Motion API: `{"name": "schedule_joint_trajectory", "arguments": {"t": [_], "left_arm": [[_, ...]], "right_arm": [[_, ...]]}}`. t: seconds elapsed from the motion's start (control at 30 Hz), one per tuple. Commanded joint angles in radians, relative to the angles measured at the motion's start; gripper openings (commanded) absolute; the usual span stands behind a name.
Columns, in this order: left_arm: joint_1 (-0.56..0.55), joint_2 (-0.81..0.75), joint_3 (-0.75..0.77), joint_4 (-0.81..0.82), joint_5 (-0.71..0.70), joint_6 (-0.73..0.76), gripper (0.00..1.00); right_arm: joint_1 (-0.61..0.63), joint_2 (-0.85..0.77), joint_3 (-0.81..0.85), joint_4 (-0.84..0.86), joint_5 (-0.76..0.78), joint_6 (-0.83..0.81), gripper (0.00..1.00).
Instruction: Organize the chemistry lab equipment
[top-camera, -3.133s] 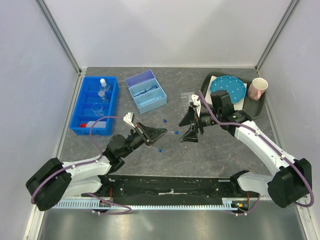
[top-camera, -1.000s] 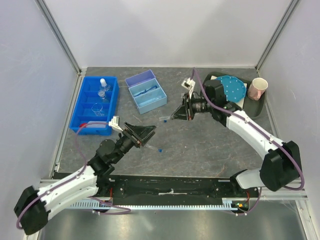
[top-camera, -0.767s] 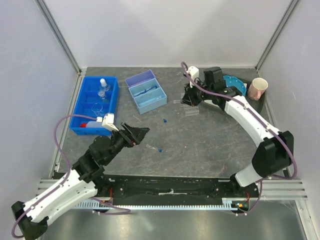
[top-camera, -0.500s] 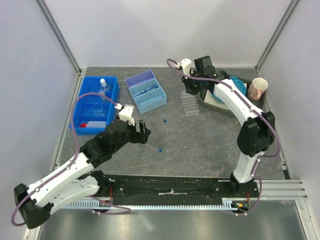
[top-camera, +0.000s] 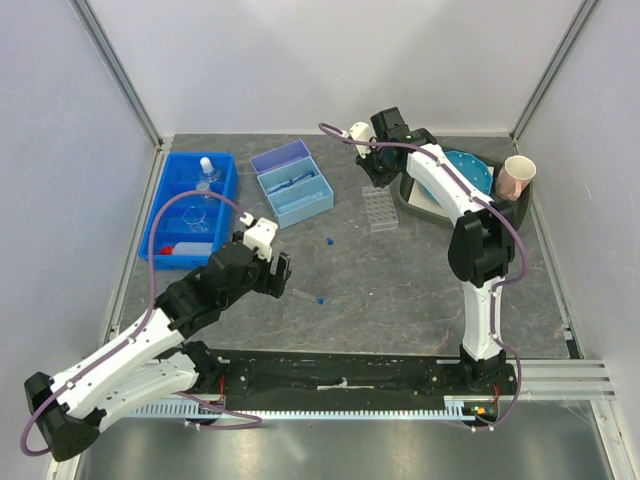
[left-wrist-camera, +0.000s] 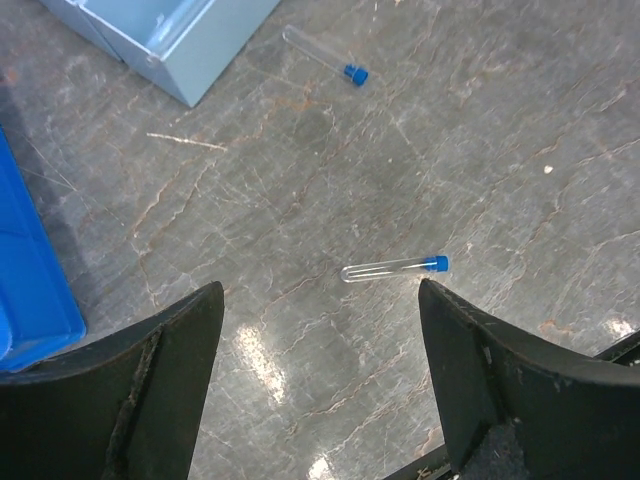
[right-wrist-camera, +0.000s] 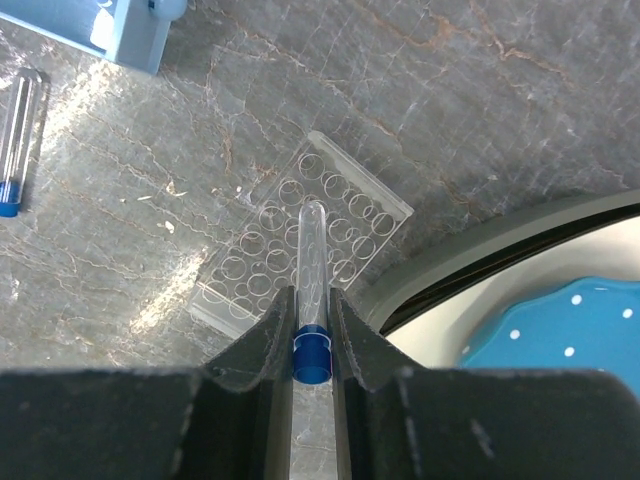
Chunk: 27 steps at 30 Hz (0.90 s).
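Blue-capped clear tube (right-wrist-camera: 312, 270): your right gripper (right-wrist-camera: 311, 325) has its fingers closed tight on it at the cap end. The glass end points out over the clear rack (right-wrist-camera: 250, 275) with the round holes. You cannot tell if the tube touches the rack. Your left gripper (left-wrist-camera: 320, 290) hangs over the grey table (left-wrist-camera: 480, 130), fingers wide apart, holding nothing. A second tube (left-wrist-camera: 393, 267) lies flat below it. A third tube (left-wrist-camera: 325, 55) lies just beside the light blue box (left-wrist-camera: 170, 30). The white squeeze bottle (top-camera: 192, 250) and clear glass flasks (top-camera: 205, 180) sit in the dark blue bin (top-camera: 180, 172).
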Motion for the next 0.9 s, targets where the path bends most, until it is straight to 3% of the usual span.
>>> {"name": "schedule_joint_trajectory", "arguments": {"t": [0.0,0.87], "left_arm": [[0.003,-0.062,-0.019,0.048,0.013,0.047,0.85],[0.003,-0.06,-0.023,0.059,0.021,0.051,0.84]], "right_arm": [[0.003,0.048,0.058,-0.024,0.011,-0.016,0.14],[0.003,0.188,0.175,-0.041,-0.016,-0.009,0.15]]}}
